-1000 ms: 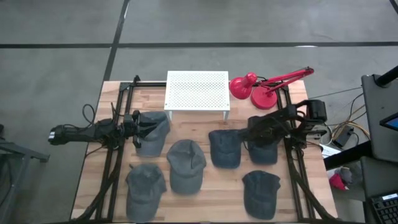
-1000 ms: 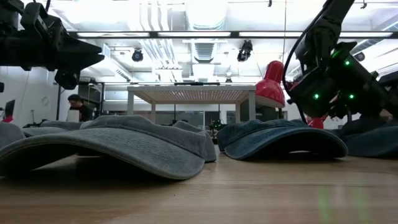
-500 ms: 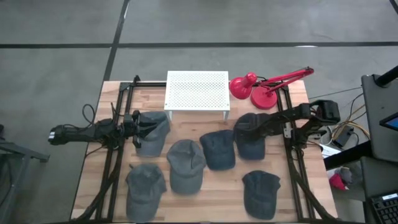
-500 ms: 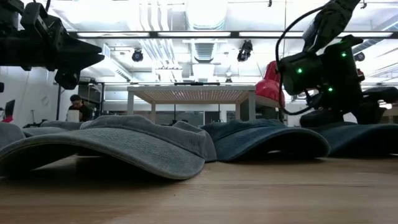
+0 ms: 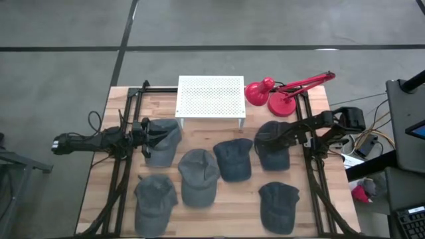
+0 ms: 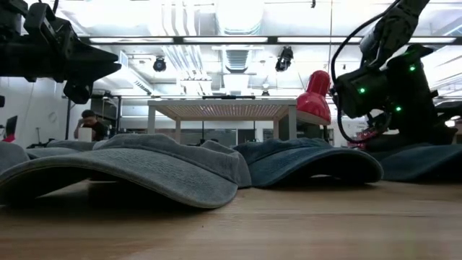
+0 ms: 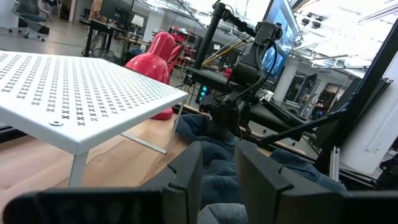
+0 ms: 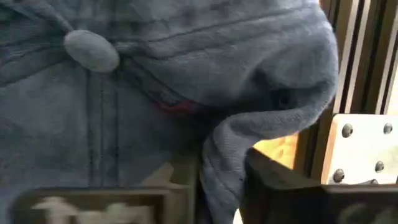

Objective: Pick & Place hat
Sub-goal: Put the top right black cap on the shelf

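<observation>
Several grey-blue hats lie on the wooden table. My right gripper [image 5: 275, 139] slants down from the table's right onto the hat [image 5: 267, 151] at the right of the middle row, shut on its cloth. In the right wrist view this hat's top button [image 8: 91, 50] shows. My left gripper [image 5: 147, 136] hangs level above another hat [image 5: 165, 141] at the left; its fingers [image 7: 186, 180] stand slightly apart with nothing between them. My right gripper [image 8: 217, 186] pinches a raised fold of the crown's lower edge [image 8: 225, 146], on the side toward the table's right rail, between its two fingers. It comes slanting down from the right. The rest of the hat lies on the table.
A white perforated stand [image 5: 210, 96] is at the back middle, with a red lamp [image 5: 279, 93] to its right. More hats lie at the middle [image 5: 234, 159] [image 5: 198, 176] and near the front edge [image 5: 156, 202] [image 5: 277, 206]. Dark rails [image 5: 312, 186] run along both table sides.
My right gripper has reached toward the table's left, then drawn back a little and tipped more steeply down. The hat under it has slid left and toward the far edge. The neighbouring middle hat has shifted slightly left.
</observation>
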You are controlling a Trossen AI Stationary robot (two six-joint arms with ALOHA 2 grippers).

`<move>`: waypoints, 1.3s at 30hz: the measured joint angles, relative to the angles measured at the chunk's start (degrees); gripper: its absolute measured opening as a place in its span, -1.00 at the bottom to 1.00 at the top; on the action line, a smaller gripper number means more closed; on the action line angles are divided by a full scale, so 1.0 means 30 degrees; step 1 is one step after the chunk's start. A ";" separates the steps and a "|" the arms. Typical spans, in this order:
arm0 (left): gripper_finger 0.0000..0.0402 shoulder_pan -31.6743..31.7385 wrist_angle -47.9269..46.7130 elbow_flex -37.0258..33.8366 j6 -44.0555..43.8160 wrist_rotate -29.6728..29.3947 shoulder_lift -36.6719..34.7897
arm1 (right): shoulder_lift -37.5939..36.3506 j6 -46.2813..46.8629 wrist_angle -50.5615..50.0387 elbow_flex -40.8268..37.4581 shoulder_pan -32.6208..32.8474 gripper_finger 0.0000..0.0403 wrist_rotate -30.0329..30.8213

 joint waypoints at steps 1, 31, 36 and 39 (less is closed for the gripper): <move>-0.51 -0.0001 0.0003 0.0000 0.0002 0.0000 0.0000 | -0.0124 -0.0155 -0.0043 -0.0011 0.0000 -0.84 -0.0053; -0.51 -0.0007 0.0000 0.0000 0.0003 0.0000 0.0015 | -1.2540 -0.6614 -0.3231 0.6392 0.0034 -0.96 -0.3936; -0.51 -0.0003 0.0007 0.0000 -0.0002 0.0000 0.0015 | -1.3250 -0.8109 0.1631 0.7679 0.0058 -0.96 -0.3970; -0.51 0.0000 0.0003 0.0000 0.0004 0.0000 0.0015 | -1.2968 -0.8916 0.4941 0.8056 0.0058 -0.96 -0.3823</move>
